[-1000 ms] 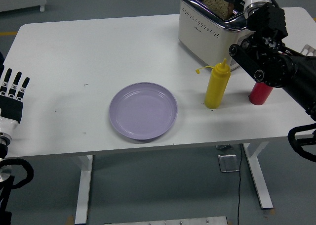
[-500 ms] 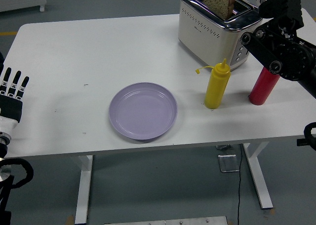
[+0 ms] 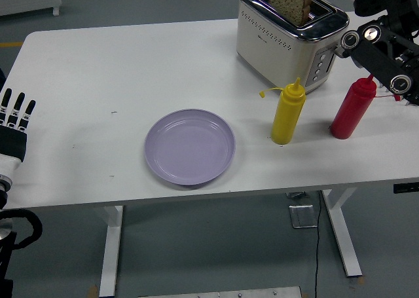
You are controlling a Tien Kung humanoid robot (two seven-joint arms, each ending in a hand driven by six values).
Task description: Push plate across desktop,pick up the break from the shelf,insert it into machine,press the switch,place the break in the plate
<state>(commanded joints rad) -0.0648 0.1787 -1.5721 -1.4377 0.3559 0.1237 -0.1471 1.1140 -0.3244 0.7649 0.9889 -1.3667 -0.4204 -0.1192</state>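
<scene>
- The slice of bread (image 3: 291, 1) stood upright in the slot of the toaster (image 3: 288, 39), its upper half clear of the top, at the back edge of the white table (image 3: 98, 82).
- The right arm (image 3: 386, 42) hung just right of the toaster; its hand ran off the top edge, so I could not tell how it was held.
- The left hand (image 3: 14, 124) rested at the table's left edge, fingers straight and holding nothing, well apart from the toaster.
- The toaster's controls faced the right arm, so I judged that arm far better placed for pressing the switch.
- The purple plate (image 3: 190, 146) sat empty near the table's front edge, left of the yellow squeeze bottle (image 3: 288, 112) and the red squeeze bottle (image 3: 352, 108).
- Bread to plate would run down and left, past the yellow bottle.
</scene>
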